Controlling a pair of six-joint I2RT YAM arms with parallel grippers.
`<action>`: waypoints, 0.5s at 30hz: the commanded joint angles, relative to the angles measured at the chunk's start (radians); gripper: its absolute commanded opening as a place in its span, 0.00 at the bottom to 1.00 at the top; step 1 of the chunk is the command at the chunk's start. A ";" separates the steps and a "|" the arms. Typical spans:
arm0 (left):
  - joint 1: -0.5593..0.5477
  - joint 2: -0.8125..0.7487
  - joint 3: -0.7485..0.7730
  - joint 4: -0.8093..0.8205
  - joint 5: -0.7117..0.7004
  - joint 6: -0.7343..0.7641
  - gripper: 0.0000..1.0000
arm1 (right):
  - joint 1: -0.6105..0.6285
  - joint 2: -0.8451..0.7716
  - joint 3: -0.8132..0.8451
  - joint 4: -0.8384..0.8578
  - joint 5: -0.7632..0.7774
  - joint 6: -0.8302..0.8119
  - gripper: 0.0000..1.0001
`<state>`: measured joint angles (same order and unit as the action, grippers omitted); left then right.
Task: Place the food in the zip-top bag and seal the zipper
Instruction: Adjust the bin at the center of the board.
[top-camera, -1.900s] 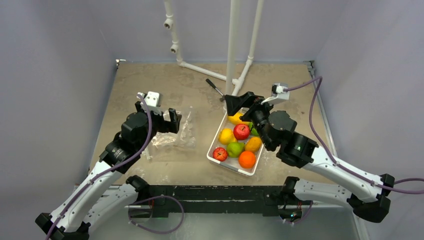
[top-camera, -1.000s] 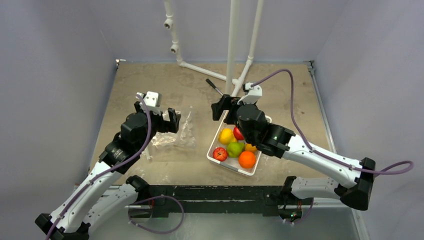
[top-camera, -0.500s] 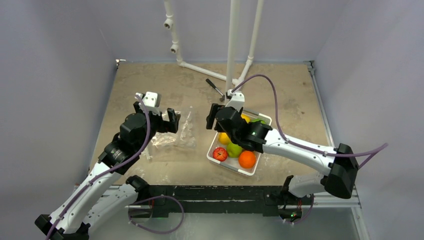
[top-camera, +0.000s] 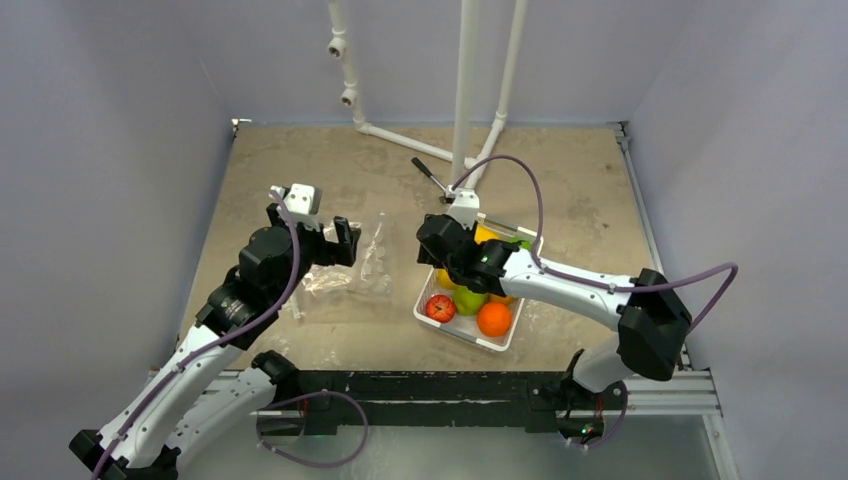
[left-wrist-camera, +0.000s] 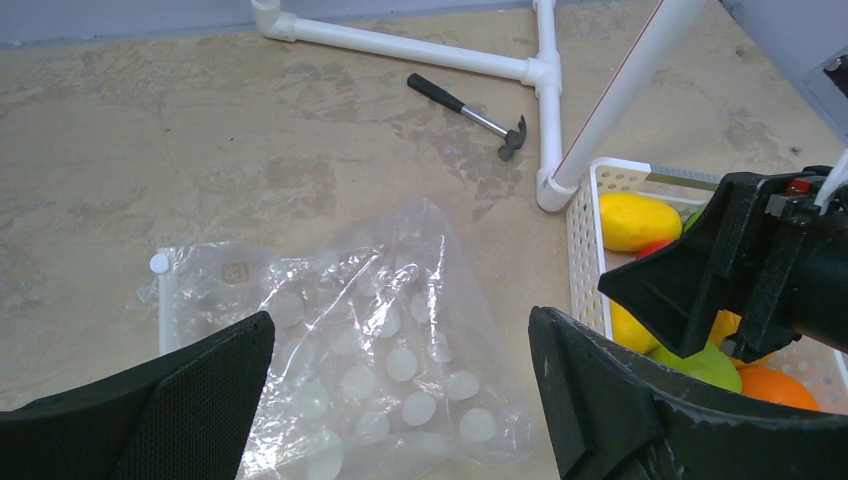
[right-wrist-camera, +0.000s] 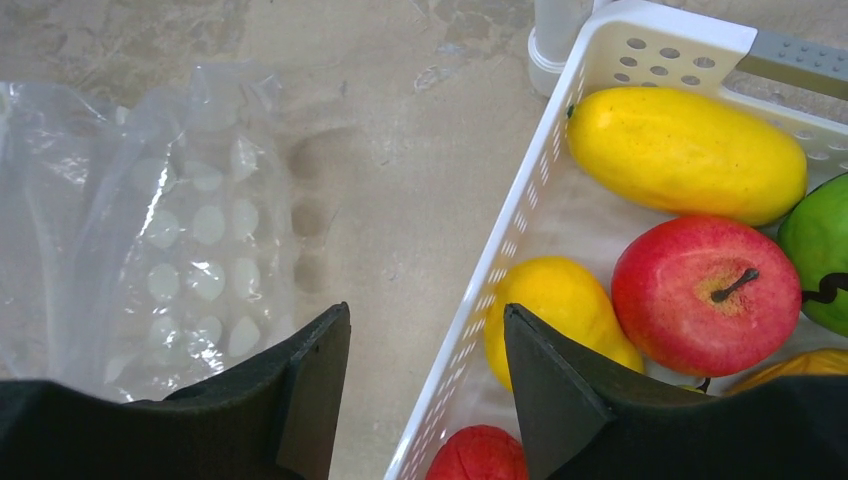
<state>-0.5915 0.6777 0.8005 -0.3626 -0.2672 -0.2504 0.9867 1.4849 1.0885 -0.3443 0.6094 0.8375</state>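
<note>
Top external view, reading left to right: the left gripper (left-wrist-camera: 400, 330) hovers over the zip-top bag (top-camera: 365, 262), jaws spread wide, nothing between them. The bag lies flat and crumpled on the table (top-camera: 300, 160), left of centre. In the left wrist view the zipper (left-wrist-camera: 166, 310) runs along the bag's left edge, with a small white slider (left-wrist-camera: 158, 263) at its upper end. The bag's right edge stops short of the white tray (right-wrist-camera: 520, 240), and a strip of tabletop shows between them. Over that boundary hangs the right gripper (right-wrist-camera: 425, 325), jaws partly apart and gripping nothing, one finger above the strip, the other above the tray interior. All the food (top-camera: 470, 298) sits inside the tray: long yellow fruit (right-wrist-camera: 685, 150) against the far wall, lemon (right-wrist-camera: 550, 310) by the left wall touching a red apple (right-wrist-camera: 705, 295), green piece (right-wrist-camera: 815, 250) at the right, orange (top-camera: 494, 319) at the near end. A white pipe frame (left-wrist-camera: 400, 45) has a foot just beside the tray's far-left corner; a hammer (left-wrist-camera: 470, 105) lies beyond it.
</note>
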 joint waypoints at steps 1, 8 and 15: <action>0.001 -0.009 0.037 0.013 0.011 -0.007 0.97 | -0.016 0.026 0.033 -0.002 0.001 0.015 0.59; 0.000 -0.018 0.038 0.014 0.023 -0.009 0.97 | -0.033 0.069 0.019 0.014 -0.012 0.018 0.53; -0.001 -0.021 0.036 0.014 0.039 -0.013 0.97 | -0.047 0.126 0.027 0.025 -0.018 0.017 0.49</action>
<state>-0.5915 0.6666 0.8005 -0.3630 -0.2481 -0.2512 0.9478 1.5867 1.0885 -0.3344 0.5850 0.8379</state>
